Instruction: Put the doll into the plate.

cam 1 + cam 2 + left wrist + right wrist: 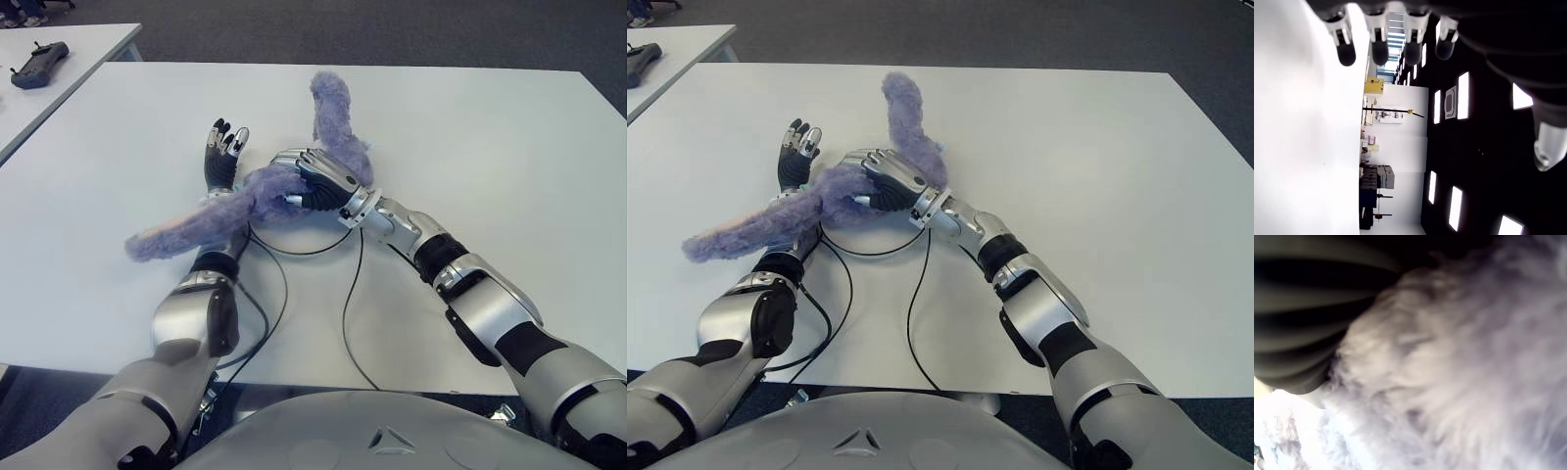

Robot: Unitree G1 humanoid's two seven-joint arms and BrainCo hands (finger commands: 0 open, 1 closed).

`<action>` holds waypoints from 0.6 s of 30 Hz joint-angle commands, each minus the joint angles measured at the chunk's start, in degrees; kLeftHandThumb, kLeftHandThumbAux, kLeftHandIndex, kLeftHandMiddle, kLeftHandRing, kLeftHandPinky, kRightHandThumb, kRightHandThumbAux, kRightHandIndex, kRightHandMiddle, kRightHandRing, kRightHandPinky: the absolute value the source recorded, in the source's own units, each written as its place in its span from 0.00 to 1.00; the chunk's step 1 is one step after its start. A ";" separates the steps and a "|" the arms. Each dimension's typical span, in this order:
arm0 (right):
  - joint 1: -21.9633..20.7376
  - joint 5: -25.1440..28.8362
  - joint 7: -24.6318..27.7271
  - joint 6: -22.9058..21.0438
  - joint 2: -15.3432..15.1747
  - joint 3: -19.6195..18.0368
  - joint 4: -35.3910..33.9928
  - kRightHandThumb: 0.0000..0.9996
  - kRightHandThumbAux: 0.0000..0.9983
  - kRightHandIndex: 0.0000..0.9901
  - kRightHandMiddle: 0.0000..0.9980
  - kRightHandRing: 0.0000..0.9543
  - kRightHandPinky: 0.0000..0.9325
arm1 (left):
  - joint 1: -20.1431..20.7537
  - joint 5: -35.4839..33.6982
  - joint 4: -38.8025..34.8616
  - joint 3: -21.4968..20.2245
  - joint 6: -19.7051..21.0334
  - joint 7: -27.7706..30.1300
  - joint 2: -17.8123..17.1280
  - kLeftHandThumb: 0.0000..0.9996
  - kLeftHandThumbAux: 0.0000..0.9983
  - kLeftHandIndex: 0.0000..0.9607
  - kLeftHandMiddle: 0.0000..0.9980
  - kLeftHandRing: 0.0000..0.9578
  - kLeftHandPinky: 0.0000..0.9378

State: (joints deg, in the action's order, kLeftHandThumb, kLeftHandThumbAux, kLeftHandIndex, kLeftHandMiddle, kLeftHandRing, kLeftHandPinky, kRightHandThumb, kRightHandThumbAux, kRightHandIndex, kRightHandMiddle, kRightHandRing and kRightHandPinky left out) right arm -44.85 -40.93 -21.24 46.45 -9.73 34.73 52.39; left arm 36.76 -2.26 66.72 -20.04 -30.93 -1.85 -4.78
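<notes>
The right robot hand [312,182] is clenched over the middle of the fluffy lavender plush doll with long floppy ears [257,199], its silver-and-black fingers [328,179] curled across the fur; in its wrist view the fur fills nearly everything, pressed against the dark fingers. The doll lies on the white table [490,147], near its middle, one long ear stretching toward the robot's left side, with a pinkish inner face, and the other rising toward the far edge. The left robot hand [221,157] shows just beside the doll on its left, fingers straight and spread, holding nothing, the doll's ear lying across its wrist. Thin black cables [348,294] loop over the table between the two forearms. A dark handheld controller [37,63] sits on a second white table [88,44] at far left
</notes>
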 commanded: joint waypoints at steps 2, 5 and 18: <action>4.85 -5.67 6.31 -4.97 -2.27 5.65 6.83 0.20 0.50 0.11 0.30 0.39 0.43 | -12.93 -1.98 9.19 -1.12 4.79 0.45 5.94 0.00 0.53 0.07 0.08 0.08 0.09; 4.56 -5.68 9.04 -5.06 -2.69 6.51 6.87 0.15 0.47 0.03 0.12 0.15 0.19 | -12.82 -2.29 9.20 -1.44 4.94 0.51 6.07 0.00 0.53 0.07 0.08 0.07 0.09; 3.78 -6.48 17.39 -7.71 -4.08 10.00 6.95 0.07 0.32 0.00 0.00 0.00 0.00 | -12.44 -1.73 9.25 -1.43 4.89 -0.97 6.25 0.00 0.51 0.07 0.09 0.08 0.09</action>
State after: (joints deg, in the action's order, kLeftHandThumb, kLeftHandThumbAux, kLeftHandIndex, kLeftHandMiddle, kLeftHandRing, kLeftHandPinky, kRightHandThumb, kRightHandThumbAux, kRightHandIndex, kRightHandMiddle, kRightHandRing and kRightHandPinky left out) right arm -48.48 -41.42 -14.42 44.89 -11.05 38.64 53.23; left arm 36.79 -2.48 67.02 -20.83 -30.90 -1.79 -4.62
